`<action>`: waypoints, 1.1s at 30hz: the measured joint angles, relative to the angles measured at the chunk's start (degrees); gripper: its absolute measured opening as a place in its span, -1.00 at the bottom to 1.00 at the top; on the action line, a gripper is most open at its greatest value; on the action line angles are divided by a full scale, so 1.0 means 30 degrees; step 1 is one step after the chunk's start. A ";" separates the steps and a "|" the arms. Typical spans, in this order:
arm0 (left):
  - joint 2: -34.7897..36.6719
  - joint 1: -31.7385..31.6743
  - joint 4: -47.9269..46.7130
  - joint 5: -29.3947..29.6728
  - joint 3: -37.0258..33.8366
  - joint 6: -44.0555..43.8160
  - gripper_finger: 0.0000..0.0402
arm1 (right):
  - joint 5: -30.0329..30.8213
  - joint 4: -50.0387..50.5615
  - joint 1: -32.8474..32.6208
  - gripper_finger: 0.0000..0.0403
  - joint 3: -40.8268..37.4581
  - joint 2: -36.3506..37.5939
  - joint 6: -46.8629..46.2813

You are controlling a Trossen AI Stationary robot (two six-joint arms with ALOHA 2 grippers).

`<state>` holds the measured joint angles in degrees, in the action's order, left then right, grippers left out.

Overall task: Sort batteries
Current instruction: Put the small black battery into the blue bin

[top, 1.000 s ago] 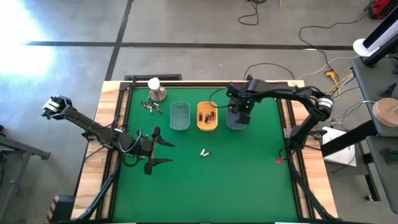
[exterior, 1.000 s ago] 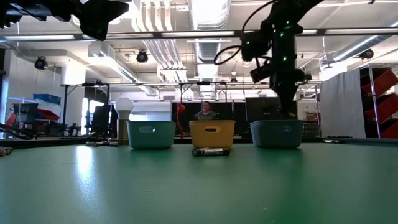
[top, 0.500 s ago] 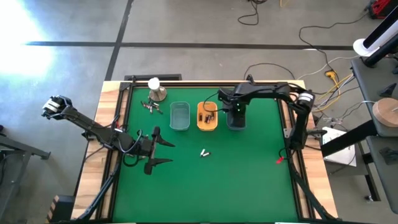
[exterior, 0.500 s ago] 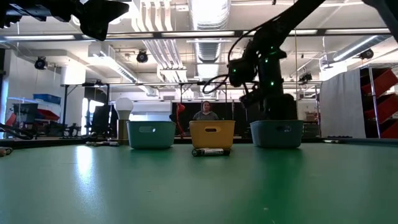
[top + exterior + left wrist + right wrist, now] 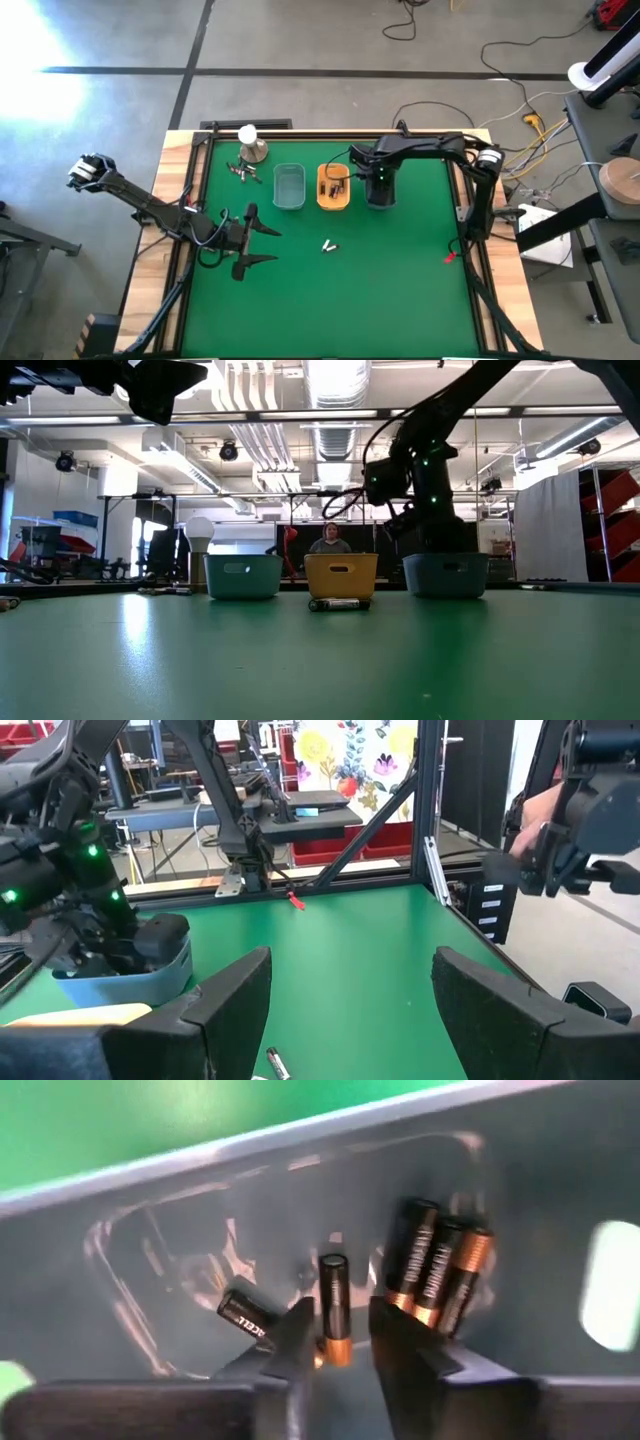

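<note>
Fingers of my right gripper stand slightly apart inside the grey tray around an upright battery, three batteries beside it.

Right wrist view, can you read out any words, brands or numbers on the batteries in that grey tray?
"CELL": white letters on the small black battery lying in the grey plastic tray; only this end of a word shows.
Print on the three black-and-copper batteries: "DURACELL", partly legible.
Upright black-and-copper battery between the right gripper's jaws: no readable print.
</note>
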<state>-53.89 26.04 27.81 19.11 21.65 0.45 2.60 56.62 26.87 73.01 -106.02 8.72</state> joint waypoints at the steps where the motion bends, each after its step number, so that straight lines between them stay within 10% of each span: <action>1: 0.0000 0.0000 0.0000 0.0000 0.0000 0.0000 0.26 | 0.0006 0.0029 0.0000 -0.46 0.0025 0.0208 -0.0259; 10: 0.0000 0.0001 -0.0015 0.0000 0.0000 -0.0041 0.26 | 0.2444 0.0099 0.0486 -0.25 0.0352 0.3521 -0.3575; 22: 0.0000 0.0003 0.0077 0.0000 0.0000 -0.0175 0.26 | 0.5848 0.1689 0.4811 -0.32 0.0087 0.6954 -1.6122; 33: 0.0000 0.0001 0.0081 -0.0001 0.0000 -0.0462 0.26 | 0.6115 -0.0661 0.7622 -0.77 -0.1647 0.6273 -1.7026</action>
<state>-53.89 26.05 28.06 19.11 21.65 -0.94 20.94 54.64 49.74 68.06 -87.20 -42.35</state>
